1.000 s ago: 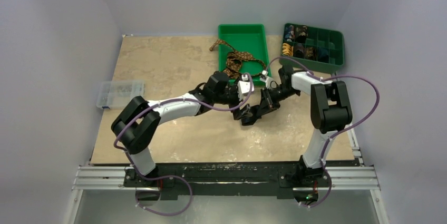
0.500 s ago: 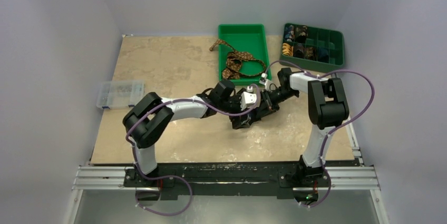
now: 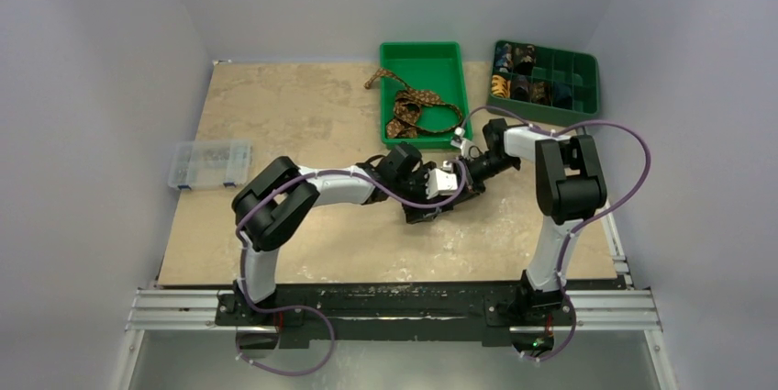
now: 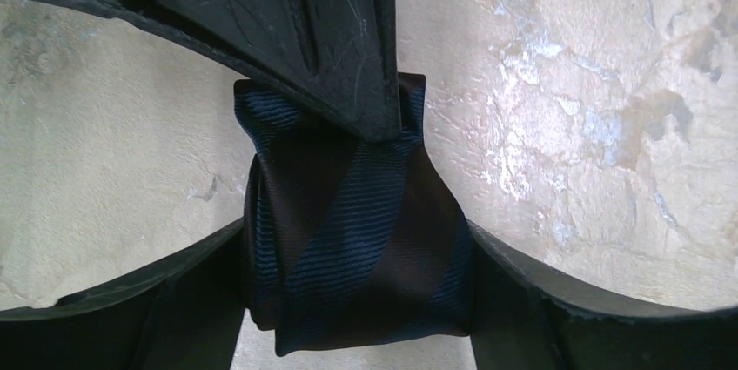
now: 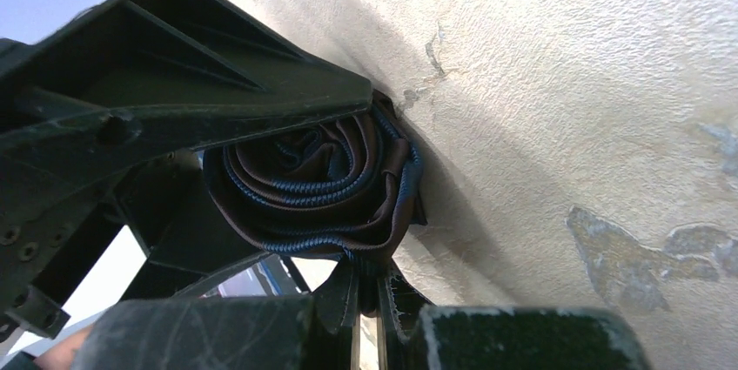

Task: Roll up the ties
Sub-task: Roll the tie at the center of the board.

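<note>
Pale lavender-grey walls close in a mottled beige stone-look surface (image 3: 303,124) on three sides, with an aluminium rail (image 3: 183,303) along its near edge. At the far left edge lies a clear plastic compartment box (image 3: 209,164).

The left arm (image 3: 321,190) reaches rightward across the middle. Its pincer (image 4: 357,235) straddles the rolled navy tie (image 4: 348,178), and one finger stands at each flank of the coil, closing but not yet gripping it.

At the far edge, just right of centre, is a green tray (image 3: 459,69). The brown patterned tie (image 3: 408,115) lies in it in loose loops. One end trails over the left rim and points to the far left, onto the surface.

The navy coil sits on the surface nearer than the tray, hidden in the overhead view under the two meeting pincers. Its wound axis runs in line with the right pincer's fingers. The spiral end faces the right wrist camera, and blue diagonal stripes cross its outer wrap.

The right pincer (image 5: 367,287) is closed tight on fabric at the coil's rim.

At the far right, a dark green divided organizer (image 3: 587,64) holds small rolled coils in several compartments.
</note>
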